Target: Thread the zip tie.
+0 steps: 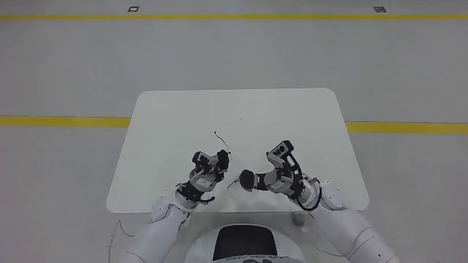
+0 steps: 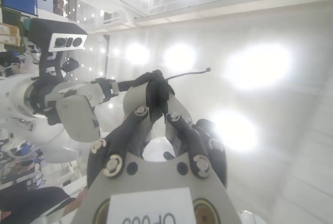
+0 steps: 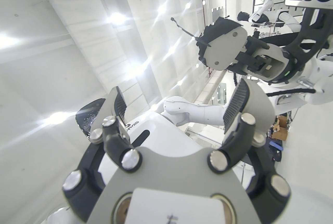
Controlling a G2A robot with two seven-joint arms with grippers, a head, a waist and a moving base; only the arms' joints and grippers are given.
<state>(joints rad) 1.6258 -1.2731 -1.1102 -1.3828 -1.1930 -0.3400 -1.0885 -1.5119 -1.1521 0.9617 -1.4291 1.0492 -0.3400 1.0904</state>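
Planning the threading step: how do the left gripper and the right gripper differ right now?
On the left gripper the jaws are shut; on the right gripper they stand wide open. The left gripper holds the zip tie, one end sticking out; the right gripper holds nothing. Both point upward over the near side of the table.

Over the near part of the white rounded-corner table (image 1: 292,109), the left gripper (image 1: 218,161) sits just left of the right gripper (image 1: 250,180), apart from it. The thin black plastic zip tie (image 1: 221,142) is clamped in the left gripper, its free end jutting toward the table's middle.
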